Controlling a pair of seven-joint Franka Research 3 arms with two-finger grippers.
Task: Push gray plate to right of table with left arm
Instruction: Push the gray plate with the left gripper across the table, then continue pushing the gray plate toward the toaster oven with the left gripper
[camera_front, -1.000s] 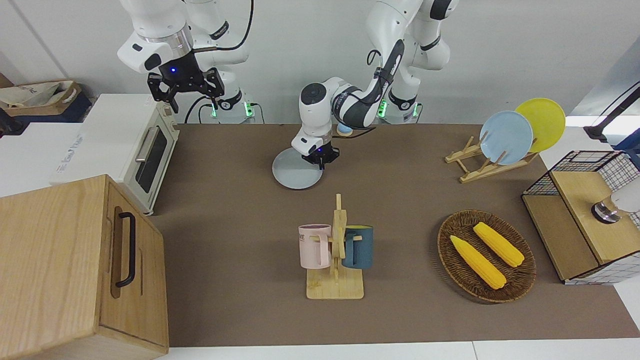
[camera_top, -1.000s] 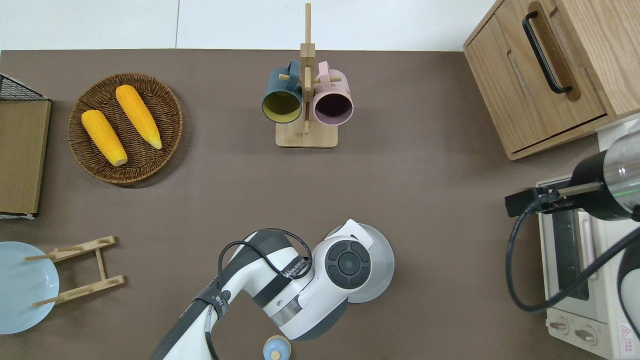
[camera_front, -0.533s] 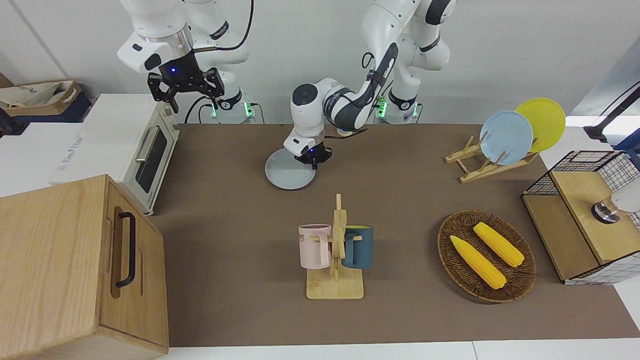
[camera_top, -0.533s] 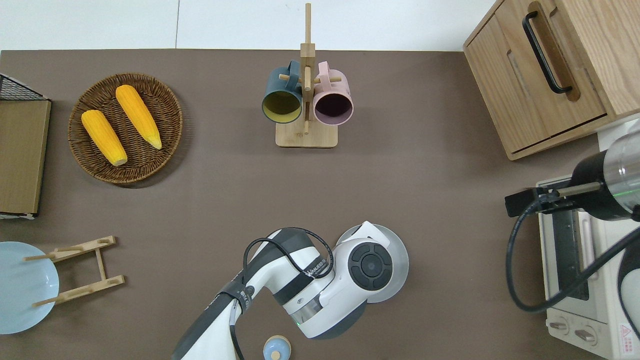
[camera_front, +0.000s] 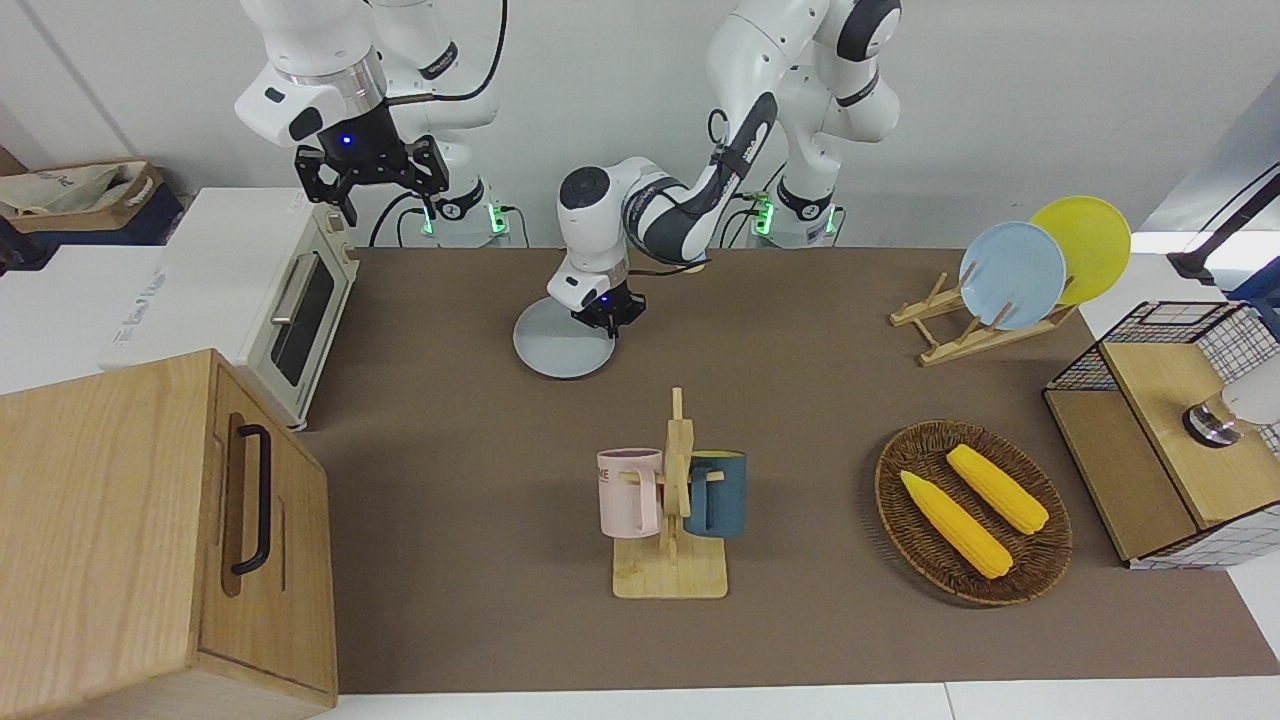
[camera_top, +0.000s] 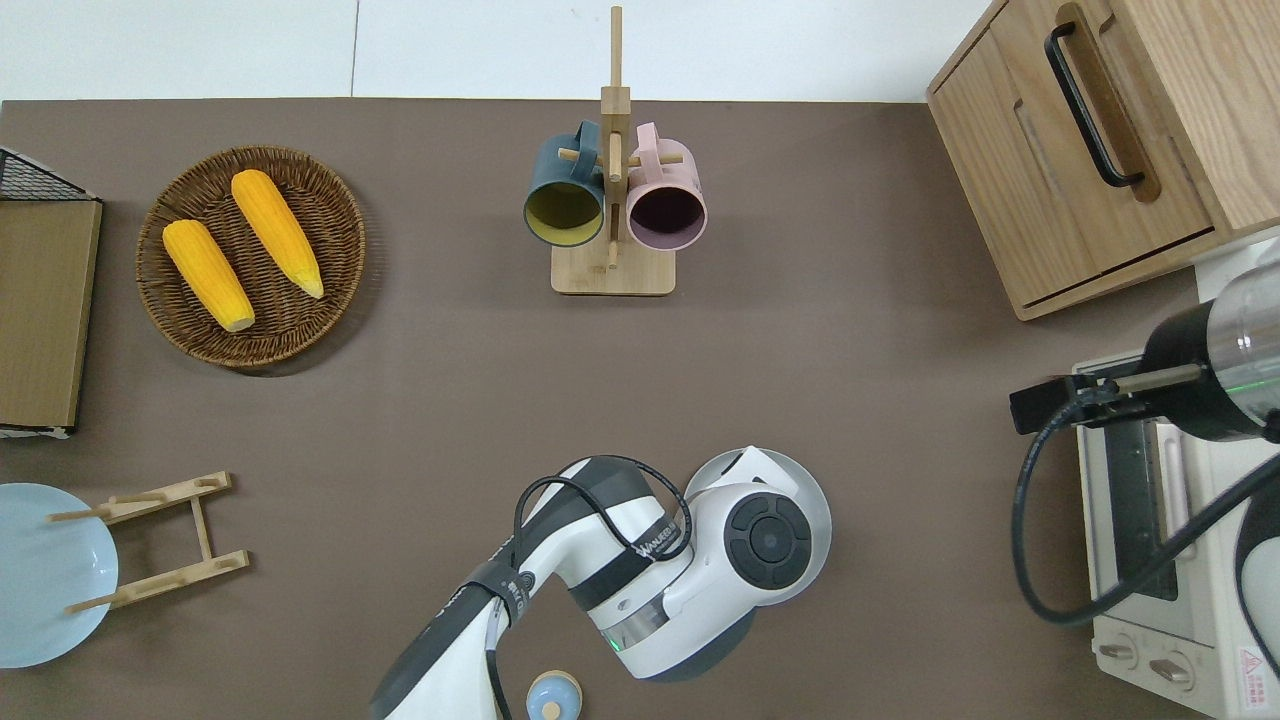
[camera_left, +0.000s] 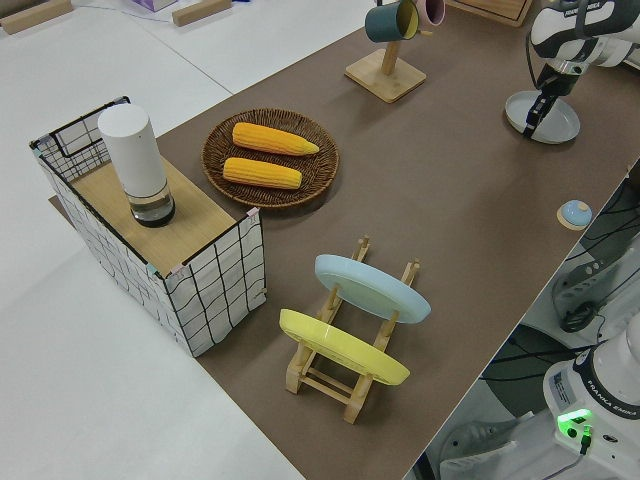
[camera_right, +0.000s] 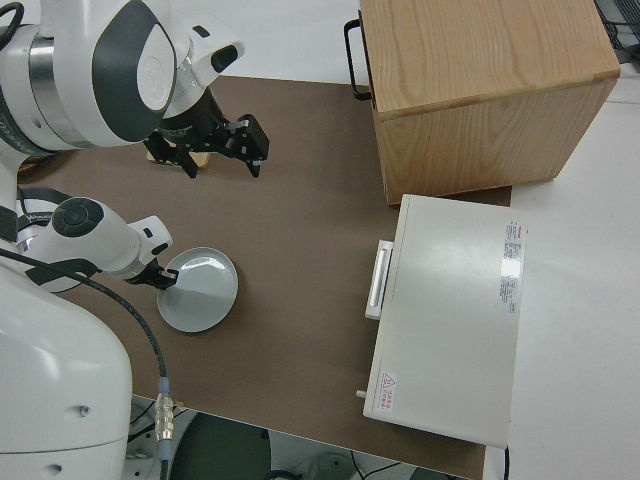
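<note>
1. Three plates: gray plate (camera_front: 560, 349) upper centre, sky-blue plate (camera_front: 1012, 275) and yellow plate (camera_front: 1088, 240) upper right.
2. Two mugs (camera_front: 630, 491) at centre.
3. Two corn cobs (camera_front: 955, 524) at lower right.
4. Two robot arms (camera_front: 660, 210) along the top.

From my console I see the gray plate (camera_front: 558, 350) plain pale grey on the dark-brown table (camera_front: 800, 400). The left arm (camera_front: 640, 210) is white with dark-grey joint caps, its left gripper (camera_front: 600, 318) black. At twelve o'clock from the plate in the overhead view hang a pink mug (camera_top: 667, 210) and a dark teal mug (camera_top: 564, 205) with a yellow inside. Two yellow corn cobs (camera_top: 240, 245) lie in a brown woven basket (camera_top: 330, 300). The rack holds a sky-blue plate (camera_front: 1012, 275) and a yellow plate (camera_front: 1090, 240).
</note>
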